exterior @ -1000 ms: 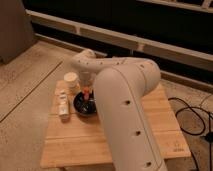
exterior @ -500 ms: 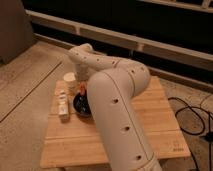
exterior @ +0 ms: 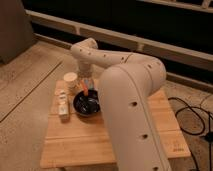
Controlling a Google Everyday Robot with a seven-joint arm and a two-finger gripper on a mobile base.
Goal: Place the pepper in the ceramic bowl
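Gripper [exterior: 86,86] hangs just above the far rim of the ceramic bowl [exterior: 86,105], pointing down from the big cream arm [exterior: 131,95] that fills the right of the view. Pepper [exterior: 88,90] shows as a small orange sliver right at the gripper's tip, over the bowl's far edge; whether the fingers are clamped on it, I cannot tell. Bowl sits on the wooden table [exterior: 90,140], left of centre. Cream cup [exterior: 70,80] stands just beyond it on the left, and a pale bottle [exterior: 63,105] lies beside the bowl's left side
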